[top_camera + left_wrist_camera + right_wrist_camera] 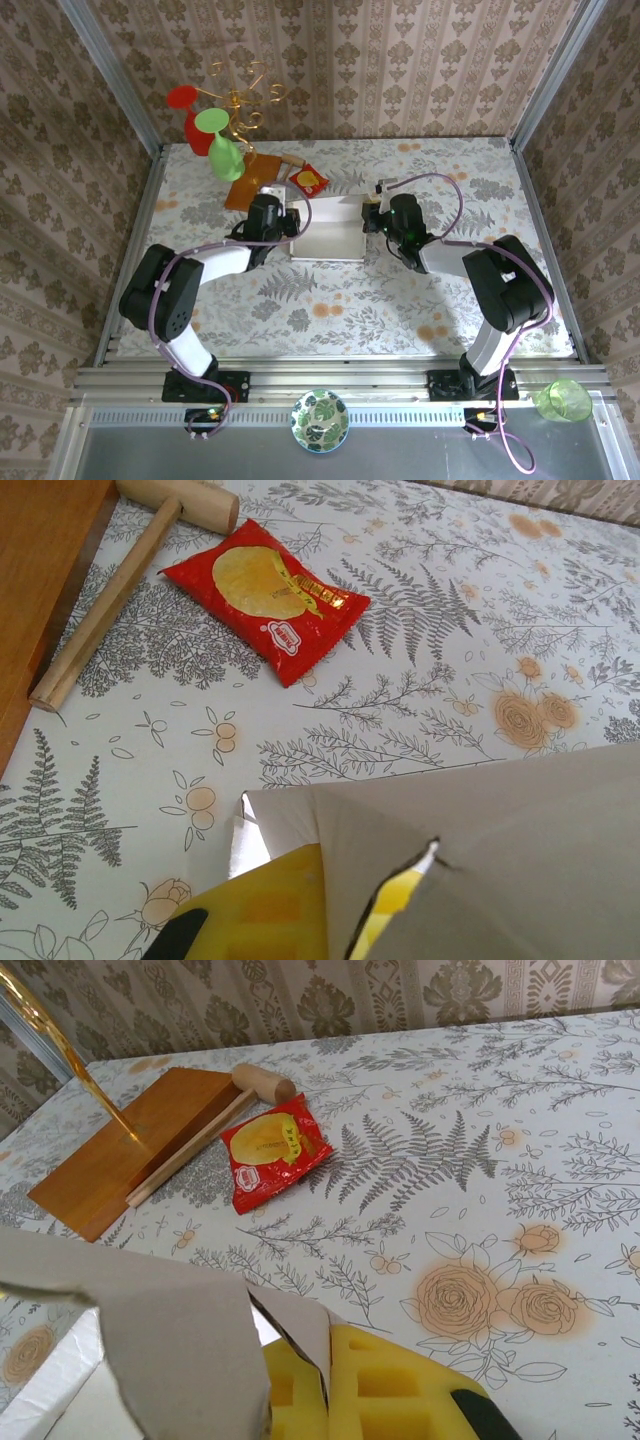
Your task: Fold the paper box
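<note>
The paper box [328, 232] sits mid-tabletop [400, 300], between my two arms. My left fingers [265, 910] are pinched tight on its left edge, and I can see cardboard sandwiched between the yellow pads. My right fingers [400, 1385] are clamped on the right-hand flap likewise. Beyond the box lie a red snack bag [309, 179], a wooden mallet [100, 600] and a brown board [130, 1145].
</note>
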Controlling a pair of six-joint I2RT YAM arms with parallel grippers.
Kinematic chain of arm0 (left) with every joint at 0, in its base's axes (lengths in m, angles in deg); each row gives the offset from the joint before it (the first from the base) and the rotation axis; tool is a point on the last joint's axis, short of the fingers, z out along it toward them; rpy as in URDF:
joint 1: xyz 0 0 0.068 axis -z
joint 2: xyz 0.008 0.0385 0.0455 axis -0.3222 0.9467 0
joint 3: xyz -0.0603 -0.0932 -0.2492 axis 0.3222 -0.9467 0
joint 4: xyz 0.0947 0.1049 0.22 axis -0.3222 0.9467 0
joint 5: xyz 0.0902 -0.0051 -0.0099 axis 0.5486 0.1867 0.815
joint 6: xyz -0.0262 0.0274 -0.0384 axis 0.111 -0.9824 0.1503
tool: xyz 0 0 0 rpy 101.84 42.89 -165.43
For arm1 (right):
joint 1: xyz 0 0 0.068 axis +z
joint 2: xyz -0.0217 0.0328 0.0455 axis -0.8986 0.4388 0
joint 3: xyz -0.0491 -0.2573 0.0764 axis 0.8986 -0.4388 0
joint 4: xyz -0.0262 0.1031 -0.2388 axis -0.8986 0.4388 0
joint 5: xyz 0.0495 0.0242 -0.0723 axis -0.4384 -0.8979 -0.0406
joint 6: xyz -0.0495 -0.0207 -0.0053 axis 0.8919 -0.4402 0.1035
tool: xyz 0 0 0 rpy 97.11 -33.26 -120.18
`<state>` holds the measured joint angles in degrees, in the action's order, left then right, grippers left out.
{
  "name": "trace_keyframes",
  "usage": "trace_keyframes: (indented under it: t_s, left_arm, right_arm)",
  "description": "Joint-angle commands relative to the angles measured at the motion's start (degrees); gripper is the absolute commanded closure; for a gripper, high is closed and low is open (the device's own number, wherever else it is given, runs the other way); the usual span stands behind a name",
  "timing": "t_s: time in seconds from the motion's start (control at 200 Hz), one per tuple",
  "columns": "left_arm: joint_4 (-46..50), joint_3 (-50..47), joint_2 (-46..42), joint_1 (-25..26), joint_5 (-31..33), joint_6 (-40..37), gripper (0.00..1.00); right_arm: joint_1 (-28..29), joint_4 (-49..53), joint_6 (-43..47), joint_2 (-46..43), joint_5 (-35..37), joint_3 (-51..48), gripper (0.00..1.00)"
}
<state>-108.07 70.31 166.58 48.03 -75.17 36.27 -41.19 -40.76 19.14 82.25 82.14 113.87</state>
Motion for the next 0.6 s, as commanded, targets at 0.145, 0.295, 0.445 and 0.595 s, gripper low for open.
trace_keyframes:
  t_s: [0.145,0.295,0.445,0.595]
  left_arm:
    - [-12.7,-4.9,-4.5,0.0,-0.5,-2.3,1.0]
    - [-14.4,-7.4,-5.8,0.0,-1.0,-3.3,1.0]
    - [-18.4,-10.7,-5.2,0.1,-1.2,-3.7,1.0]
    - [-21.6,-13.4,-4.6,0.3,-0.2,-4.5,1.0]
  right_arm:
    - [-0.2,-0.5,0.9,-1.3,0.5,-2.4,1.0]
    - [0.2,1.5,1.2,-1.9,0.1,-2.6,1.0]
    - [0.9,0.4,1.1,-2.1,0.6,-3.6,1.0]
    - [1.4,0.0,0.9,-2.0,1.1,-4.5,0.96]
